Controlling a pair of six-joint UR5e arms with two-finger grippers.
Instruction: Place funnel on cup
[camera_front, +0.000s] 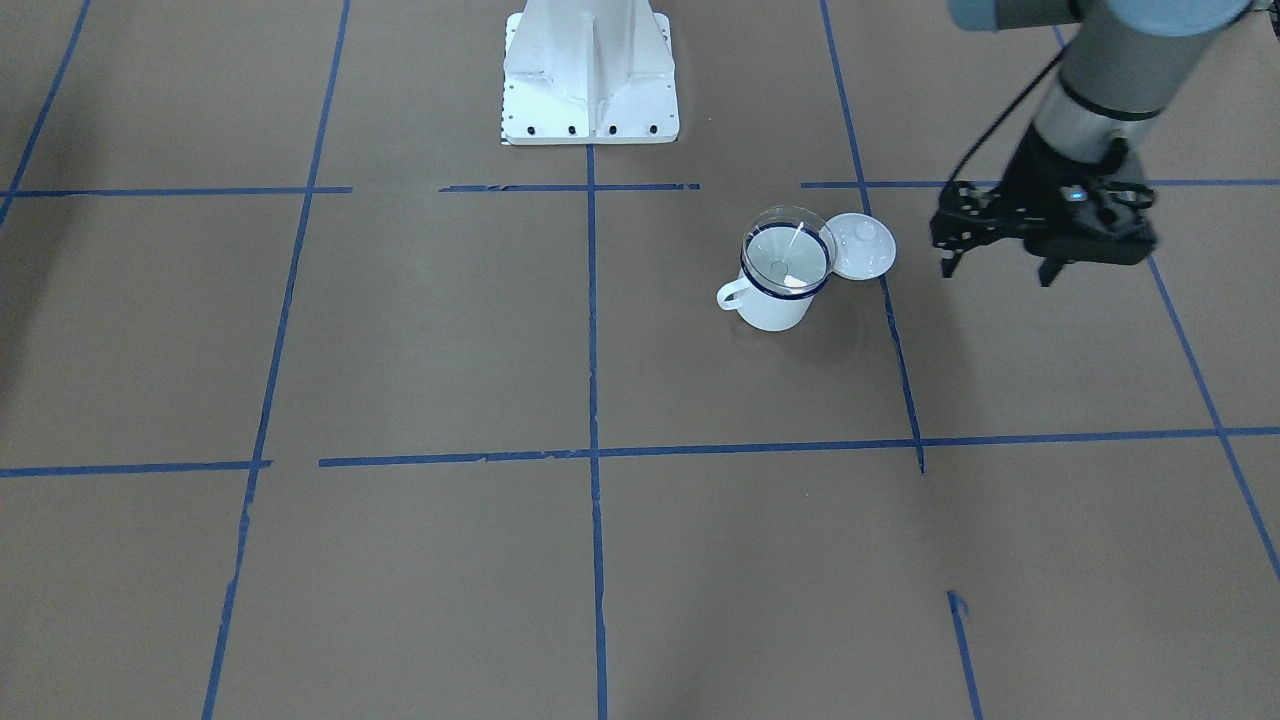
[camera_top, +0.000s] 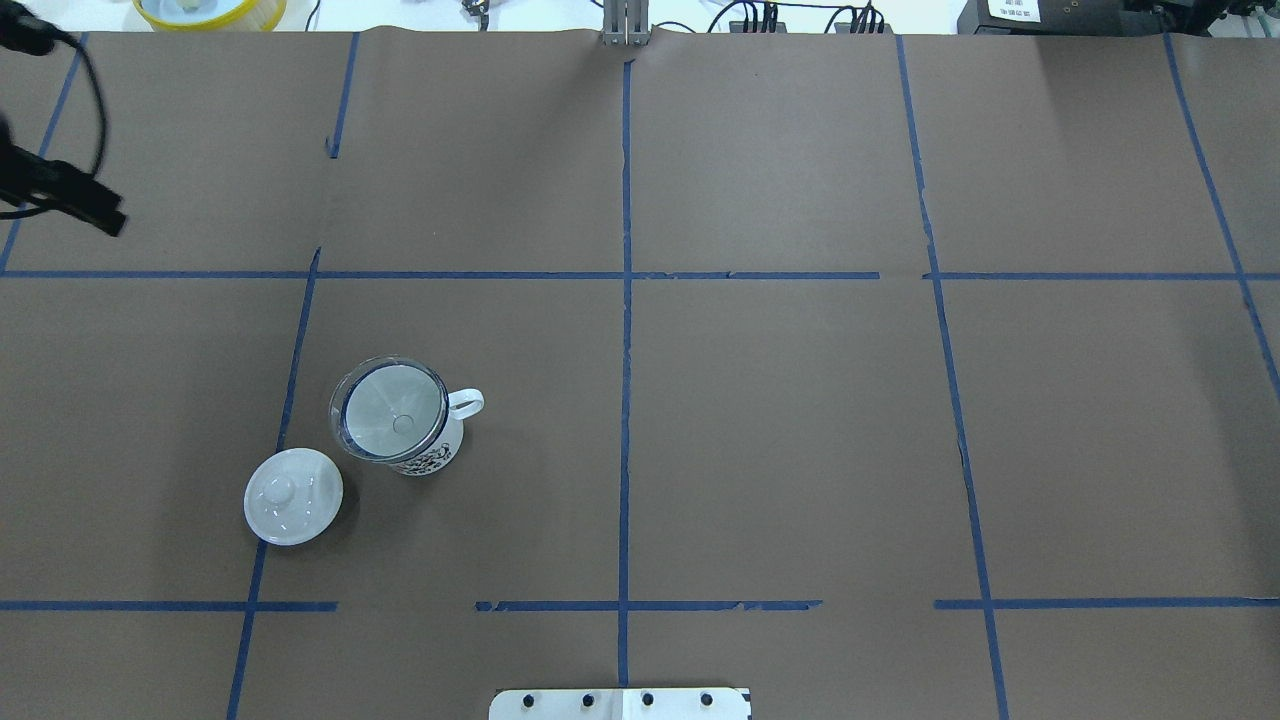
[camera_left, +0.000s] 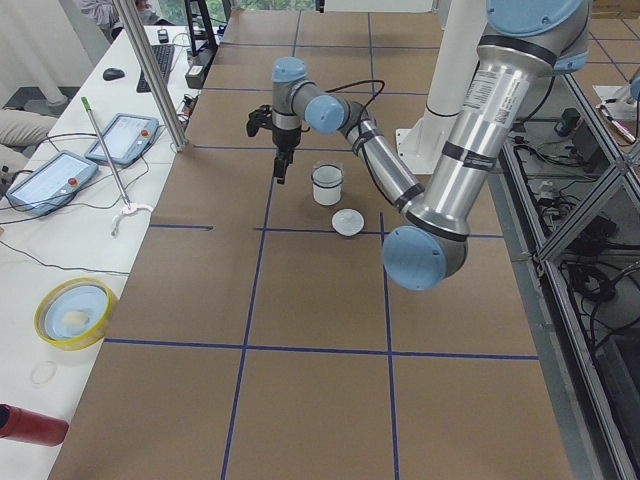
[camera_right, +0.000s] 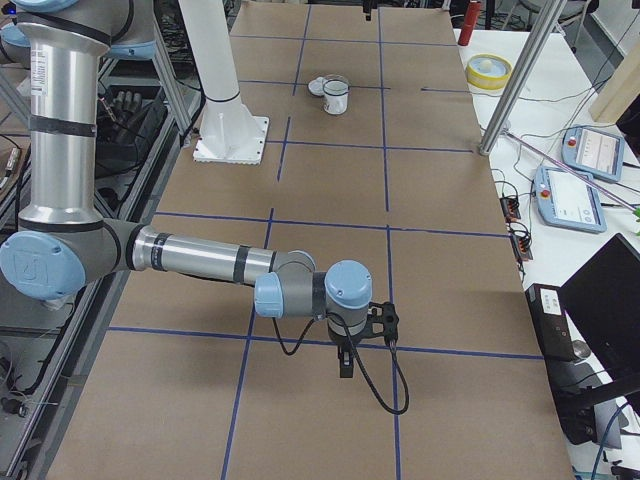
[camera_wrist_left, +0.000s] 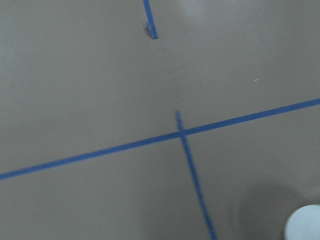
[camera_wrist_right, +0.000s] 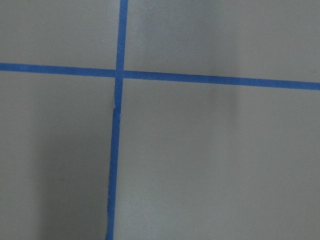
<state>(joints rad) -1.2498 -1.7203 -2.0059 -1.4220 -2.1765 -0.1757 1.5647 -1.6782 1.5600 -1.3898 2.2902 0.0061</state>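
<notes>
The left end effector (camera_front: 997, 268) is spread and empty, and the funnel (camera_front: 788, 252) already sits on the cup (camera_front: 775, 308), so the job looks done.

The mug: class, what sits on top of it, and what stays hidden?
A clear funnel sits on the rim of the mug, narrow end pointing down inside. The bottom of the mug cannot be made out beneath it.
</notes>
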